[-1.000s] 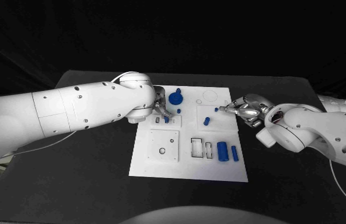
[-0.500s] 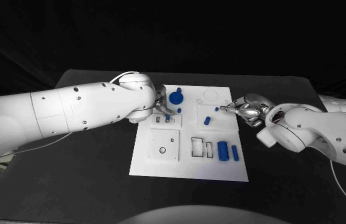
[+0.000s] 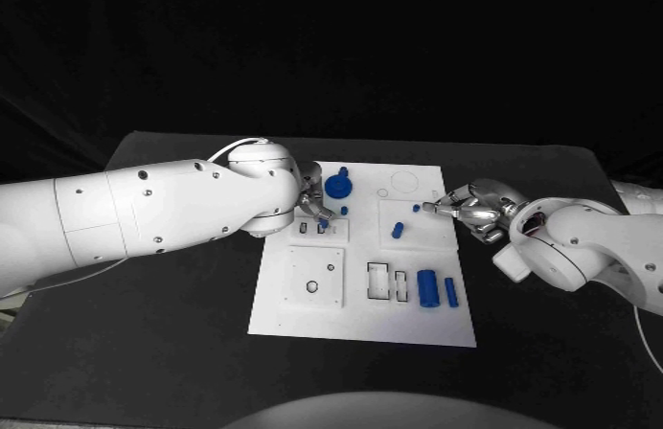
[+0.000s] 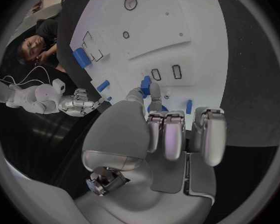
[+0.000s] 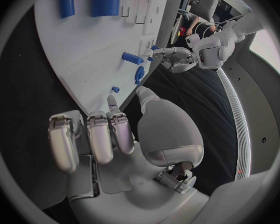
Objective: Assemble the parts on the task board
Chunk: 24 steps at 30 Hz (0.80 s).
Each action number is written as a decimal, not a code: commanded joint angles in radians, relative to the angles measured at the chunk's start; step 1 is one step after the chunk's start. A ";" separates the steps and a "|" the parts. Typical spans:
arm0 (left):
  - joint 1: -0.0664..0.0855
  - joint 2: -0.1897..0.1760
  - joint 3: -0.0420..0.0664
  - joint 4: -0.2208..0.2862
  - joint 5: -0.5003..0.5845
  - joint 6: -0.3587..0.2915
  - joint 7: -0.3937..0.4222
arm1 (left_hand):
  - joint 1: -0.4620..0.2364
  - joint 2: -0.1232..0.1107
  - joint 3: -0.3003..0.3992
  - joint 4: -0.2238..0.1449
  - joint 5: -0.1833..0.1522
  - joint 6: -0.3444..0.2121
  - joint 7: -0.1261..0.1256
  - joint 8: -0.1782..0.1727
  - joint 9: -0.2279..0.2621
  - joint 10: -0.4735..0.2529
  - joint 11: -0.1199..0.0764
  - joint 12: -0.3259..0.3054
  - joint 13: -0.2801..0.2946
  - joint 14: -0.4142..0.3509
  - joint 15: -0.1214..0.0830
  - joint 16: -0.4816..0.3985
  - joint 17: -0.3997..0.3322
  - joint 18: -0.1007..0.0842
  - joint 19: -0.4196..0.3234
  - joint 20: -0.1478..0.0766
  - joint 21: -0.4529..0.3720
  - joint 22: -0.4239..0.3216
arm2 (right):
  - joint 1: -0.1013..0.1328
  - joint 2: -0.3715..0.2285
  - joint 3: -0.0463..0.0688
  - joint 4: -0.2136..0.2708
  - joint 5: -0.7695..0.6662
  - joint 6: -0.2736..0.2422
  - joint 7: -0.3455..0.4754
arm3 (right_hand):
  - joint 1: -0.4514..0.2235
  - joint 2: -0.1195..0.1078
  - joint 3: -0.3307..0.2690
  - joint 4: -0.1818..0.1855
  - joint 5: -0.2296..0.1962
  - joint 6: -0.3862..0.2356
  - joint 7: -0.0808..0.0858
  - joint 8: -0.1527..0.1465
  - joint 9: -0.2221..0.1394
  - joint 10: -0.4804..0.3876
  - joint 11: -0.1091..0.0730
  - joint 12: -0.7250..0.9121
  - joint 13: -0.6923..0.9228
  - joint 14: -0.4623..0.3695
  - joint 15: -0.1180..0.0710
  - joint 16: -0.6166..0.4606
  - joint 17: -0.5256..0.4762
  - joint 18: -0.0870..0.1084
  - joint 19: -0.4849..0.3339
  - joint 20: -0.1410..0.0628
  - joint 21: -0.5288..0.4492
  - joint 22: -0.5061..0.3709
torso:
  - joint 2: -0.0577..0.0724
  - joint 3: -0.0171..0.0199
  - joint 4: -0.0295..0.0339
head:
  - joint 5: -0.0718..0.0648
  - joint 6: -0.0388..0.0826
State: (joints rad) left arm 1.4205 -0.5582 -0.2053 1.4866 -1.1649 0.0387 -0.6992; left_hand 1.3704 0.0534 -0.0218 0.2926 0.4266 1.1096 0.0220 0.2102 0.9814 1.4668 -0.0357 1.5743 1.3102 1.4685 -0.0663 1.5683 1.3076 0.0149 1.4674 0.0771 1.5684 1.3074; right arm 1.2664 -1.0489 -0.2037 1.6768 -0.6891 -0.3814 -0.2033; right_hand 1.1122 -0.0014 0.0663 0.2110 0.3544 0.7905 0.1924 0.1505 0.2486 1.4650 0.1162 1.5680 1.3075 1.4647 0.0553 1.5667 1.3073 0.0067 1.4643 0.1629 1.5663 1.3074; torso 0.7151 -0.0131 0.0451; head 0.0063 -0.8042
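Head and wrist views of a two-armed assembly on a white task board [image 3: 362,326] lying at the middle of the black tabletop [image 3: 180,352].

The left hand [image 3: 313,207] works over the board's far-left part, fingers drawn narrow around a small blue peg [image 4: 147,82]; the left wrist view shows the peg pinched between fingertips [image 4: 154,89] just above two small rectangular slots [image 4: 165,73]. A second blue peg [image 4: 189,106] stands close beside the hand, and a round blue knob [image 3: 337,189] sits near the board's far edge.

The right hand [image 3: 468,209] hovers at the board's right edge with fingers curled in; a small blue piece [image 3: 416,208] lies just off its fingertips, and whether it touches or grips it cannot be told. A short blue pin [image 3: 397,230] stands on the board nearby. Two blue cylinders [image 3: 437,290] rest side by side toward the near-right corner, next to empty rectangular recesses [image 3: 385,282].

Judged step: seating the pinched peg into one of the slots. To do it well, the peg should be held upright and squared to the slot outline before descent, lowered slowly, and freed only once it stands unaided. The neighbouring peg risks being knocked by the curled fingers.
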 commanded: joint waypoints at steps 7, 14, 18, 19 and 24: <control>-0.003 -0.008 0.000 0.023 -0.070 -0.022 -0.150 | -0.009 0.006 0.007 0.002 0.007 0.005 -0.005 0.000 0.001 0.104 -0.003 -0.003 0.261 0.102 -0.006 0.003 0.263 -0.015 0.103 -0.006 0.002 0.263 | -0.001 0.001 0.000 0.001 -0.009 0.009 0.005 | 0.002 0.008 -0.005 -0.001 -0.002 -0.006 0.004 0.006 -0.001 0.106 0.008 0.003 0.263 0.106 0.008 0.004 0.264 -0.007 0.106 0.008 0.004 0.263 | 0.000 -0.0003 0.0001 | 0.000 -0.002; -0.003 -0.012 -0.001 0.029 -0.086 -0.024 -0.151 | -0.009 0.007 0.008 0.001 0.007 0.005 -0.006 0.000 0.001 0.104 -0.003 -0.003 0.261 0.102 -0.006 0.003 0.263 -0.015 0.103 -0.006 0.002 0.263 | -0.002 0.001 0.000 0.001 -0.009 0.008 0.006 | 0.002 0.008 -0.005 -0.001 -0.002 -0.006 0.004 0.006 -0.001 0.106 0.008 0.003 0.263 0.106 0.008 0.004 0.264 -0.007 0.106 0.008 0.004 0.263 | 0.000 -0.0001 0.0003 | 0.000 -0.003; -0.005 -0.013 -0.001 0.029 -0.088 -0.023 -0.151 | -0.010 0.006 0.008 0.001 0.007 0.005 -0.006 0.000 0.001 0.104 -0.003 -0.003 0.261 0.102 -0.006 0.003 0.263 -0.015 0.103 -0.006 0.002 0.263 | -0.002 0.001 0.000 0.001 -0.009 0.008 0.006 | 0.002 0.008 -0.005 -0.001 -0.002 -0.006 0.004 0.006 -0.001 0.106 0.008 0.003 0.263 0.106 0.008 0.004 0.264 -0.007 0.106 0.008 0.004 0.263 | 0.000 -0.0002 0.0002 | 0.002 -0.003; -0.005 -0.013 -0.001 0.029 -0.088 -0.022 -0.151 | -0.010 0.006 0.008 0.001 0.007 0.005 -0.006 0.000 0.001 0.104 -0.003 -0.003 0.261 0.102 -0.006 0.003 0.263 -0.015 0.103 -0.006 0.002 0.263 | -0.002 0.001 0.000 0.001 -0.009 0.008 0.006 | 0.002 0.008 -0.005 -0.001 -0.002 -0.006 0.004 0.006 -0.001 0.106 0.008 0.003 0.263 0.106 0.008 0.004 0.264 -0.007 0.106 0.008 0.004 0.263 | 0.000 -0.0001 0.0002 | 0.002 -0.003; -0.008 -0.013 -0.001 0.024 -0.089 -0.021 -0.152 | -0.010 0.006 0.008 0.001 0.007 0.006 -0.006 0.000 0.001 0.104 -0.003 -0.003 0.261 0.102 -0.006 0.003 0.263 -0.015 0.103 -0.006 0.002 0.263 | -0.002 0.001 0.000 0.001 -0.009 0.008 0.006 | 0.002 0.008 -0.005 -0.001 -0.002 -0.006 0.004 0.006 -0.001 0.106 0.008 0.003 0.263 0.106 0.008 0.004 0.264 -0.007 0.106 0.008 0.004 0.263 | -0.001 0.0005 -0.0001 | 0.002 -0.004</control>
State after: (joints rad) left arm 1.4131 -0.5719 -0.2066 1.5110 -1.2396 0.0215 -0.6992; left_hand 1.3668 0.0565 -0.0193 0.2953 0.4301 1.1134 0.0217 0.2044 0.9817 1.4650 -0.0339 1.5745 1.3099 1.4684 -0.0663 1.5683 1.3074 0.0150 1.4674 0.0772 1.5683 1.3074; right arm 1.2657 -1.0482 -0.2037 1.6772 -0.6893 -0.3818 -0.2025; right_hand 1.1123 -0.0014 0.0663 0.2110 0.3544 0.7905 0.1924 0.1505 0.2486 1.4650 0.1162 1.5680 1.3074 1.4647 0.0553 1.5667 1.3079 0.0067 1.4643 0.1629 1.5663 1.3073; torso 0.7147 -0.0131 0.0451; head 0.0082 -0.8074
